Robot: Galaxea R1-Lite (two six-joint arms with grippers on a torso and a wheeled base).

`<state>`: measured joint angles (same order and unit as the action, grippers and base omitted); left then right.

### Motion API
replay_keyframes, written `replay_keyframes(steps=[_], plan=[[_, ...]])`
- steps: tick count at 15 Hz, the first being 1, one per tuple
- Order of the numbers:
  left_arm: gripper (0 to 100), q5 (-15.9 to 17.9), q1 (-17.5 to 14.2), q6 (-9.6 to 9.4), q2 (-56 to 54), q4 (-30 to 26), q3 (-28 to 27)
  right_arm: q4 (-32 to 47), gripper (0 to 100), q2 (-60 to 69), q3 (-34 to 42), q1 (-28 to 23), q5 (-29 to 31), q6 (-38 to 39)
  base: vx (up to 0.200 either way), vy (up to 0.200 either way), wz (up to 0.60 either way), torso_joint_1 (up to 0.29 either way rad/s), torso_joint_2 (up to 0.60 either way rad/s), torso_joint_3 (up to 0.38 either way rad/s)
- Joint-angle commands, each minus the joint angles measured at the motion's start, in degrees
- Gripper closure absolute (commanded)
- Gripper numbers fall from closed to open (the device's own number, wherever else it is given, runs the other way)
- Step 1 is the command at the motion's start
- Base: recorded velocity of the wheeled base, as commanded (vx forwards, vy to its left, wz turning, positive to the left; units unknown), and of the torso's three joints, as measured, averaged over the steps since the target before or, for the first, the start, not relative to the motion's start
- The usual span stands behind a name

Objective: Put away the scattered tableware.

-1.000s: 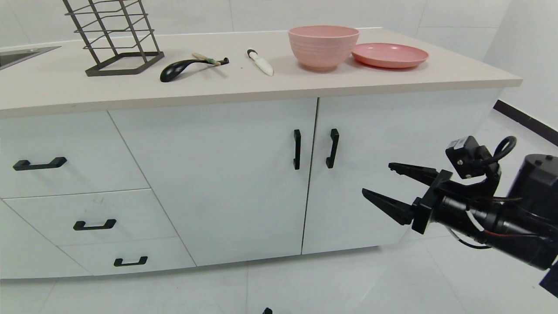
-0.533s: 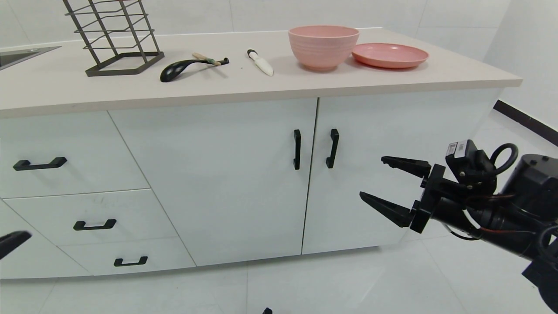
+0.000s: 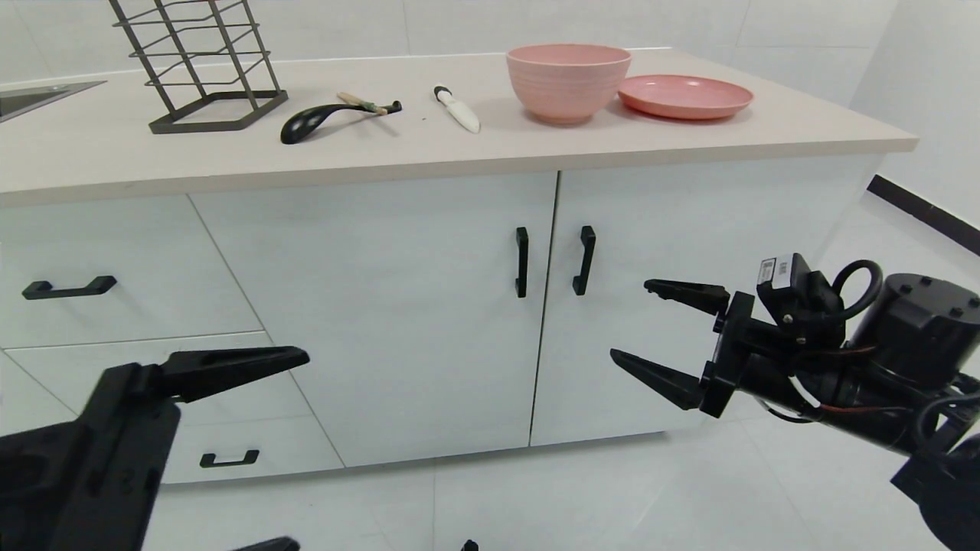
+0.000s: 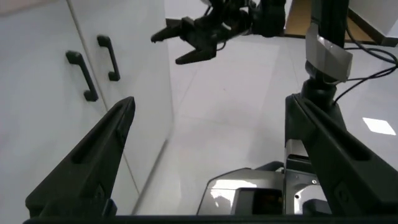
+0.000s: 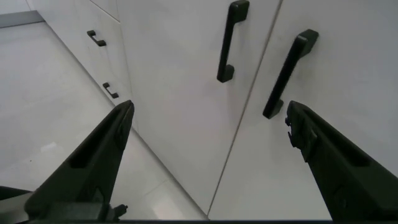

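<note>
- Black right pincer (image 3: 629, 320) is hanging open, empty.
- Pink ribbed bowl (image 3: 568, 80) is sitting well above it (on the beige counter (image 3: 459, 153)).
- Rising carelessly risks its fingers (image 3: 658, 375) striking the counter's overhanging edge.

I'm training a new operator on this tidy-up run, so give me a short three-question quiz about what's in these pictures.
1. True or false: the pink bowl and the pink plate stand side by side on the counter.
2. Which lies nearest the wire rack? A) the bowl B) the black spoon C) the plate
3. How do the jaws of the left gripper and the right gripper stand, and what do they hold?

Key
1. True.
2. B.
3. Both pairs of jaws are open and hold nothing.
</note>
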<state>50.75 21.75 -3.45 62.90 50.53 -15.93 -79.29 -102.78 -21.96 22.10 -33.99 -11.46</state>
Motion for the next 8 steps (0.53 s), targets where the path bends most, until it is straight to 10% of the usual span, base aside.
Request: replay_keyframes(steps=[1, 8], plan=[[0, 0.1, 0.8, -0.07, 11.7, 2.7, -4.7, -0.2, 0, -1.6, -1.4, 0.7, -0.2, 0.0, 0.000, 0.000, 0.00, 0.000, 0.00, 0.000], [0, -7.2, 12.5, -0.15, 32.8, 9.1, -21.7, -0.8, 0, -4.6, -4.8, -1.3, -2.9, 0.4, 0.000, 0.000, 0.00, 0.000, 0.00, 0.000]])
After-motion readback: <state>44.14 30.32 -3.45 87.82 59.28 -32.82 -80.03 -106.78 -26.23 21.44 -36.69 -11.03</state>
